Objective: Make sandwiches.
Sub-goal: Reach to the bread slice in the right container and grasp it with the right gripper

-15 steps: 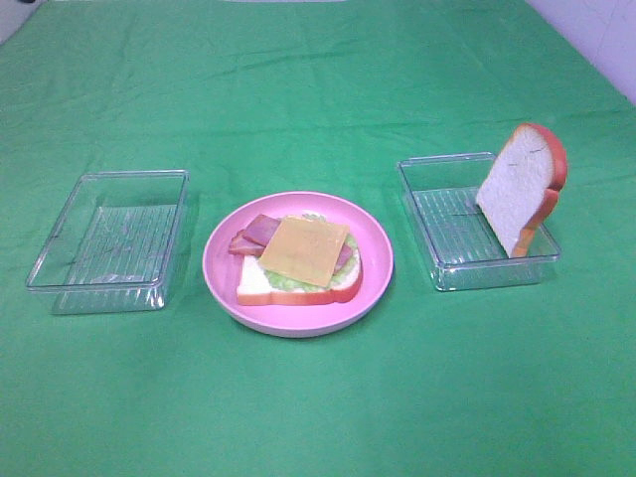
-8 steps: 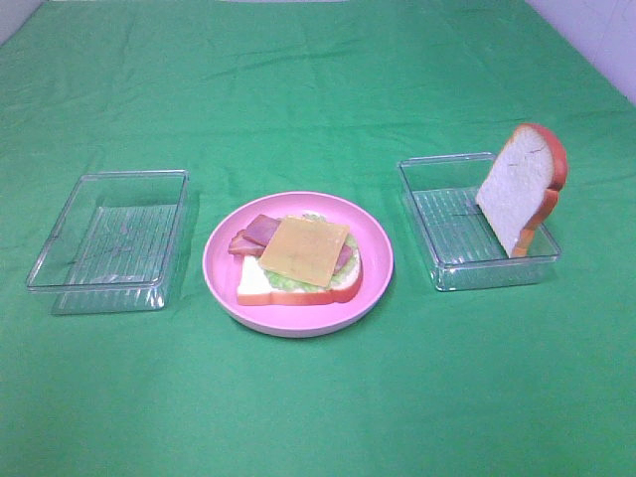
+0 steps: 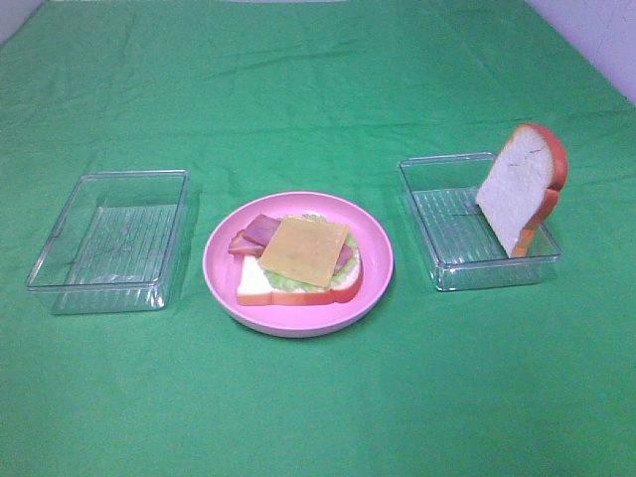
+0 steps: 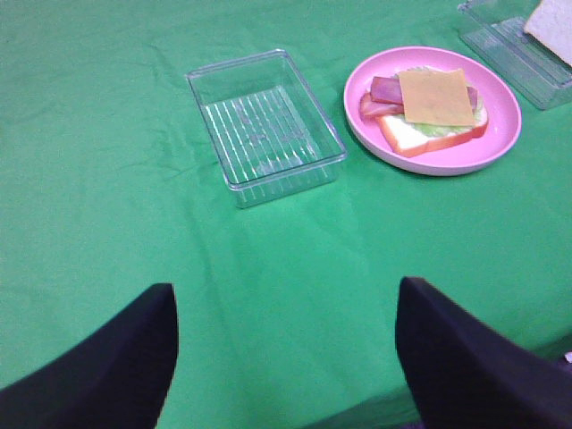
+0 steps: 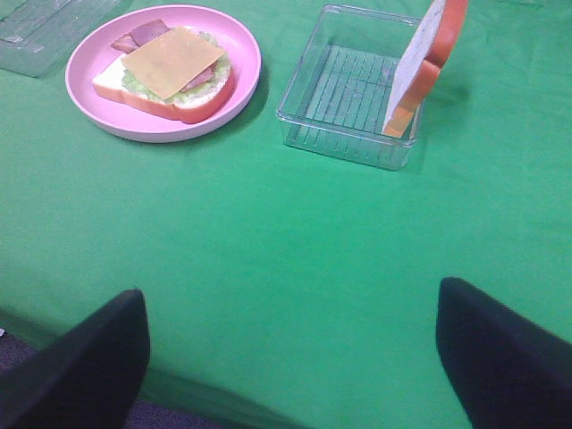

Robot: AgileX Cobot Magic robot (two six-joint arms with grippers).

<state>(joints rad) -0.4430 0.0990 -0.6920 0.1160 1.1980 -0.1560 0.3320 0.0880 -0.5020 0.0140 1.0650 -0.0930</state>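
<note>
Green cloth (image 3: 318, 89), lightly creased, covered the whole table in the exterior high view, with a strip of pale wall at the upper right corner of the frame. At the centre sat a round pink plate (image 3: 221, 273) carrying the open toy sandwich: a bottom bread slice (image 3: 253, 287) with orange-brown crust lay flat, pale green lettuce (image 3: 288, 282) frilled out over it, reddish-pink bacon strips (image 3: 250, 235) poked toward the left of the frame, and a yellow cheese square (image 3: 305, 249) lay on top, turned a little askew. At the left of the frame stood a clear plastic tray (image 3: 111, 238) with a ribbed floor, apart from the plate. At the right stood a second clear tray (image 3: 447, 224), and the second bread slice (image 3: 517, 189) stood on edge in it, leaning against its far right wall, white face turned toward the plate.

Neither arm reached into the exterior high view. In the left wrist view the left end effector (image 4: 286, 357) had its two dark fingers (image 4: 107, 366) spread wide over bare cloth, holding nothing, well apart from the nearest tray. In the right wrist view the right end effector (image 5: 290, 357) was likewise spread wide and empty, its fingers (image 5: 509, 353) low in the frame, well short of the tray with the upright slice.
</note>
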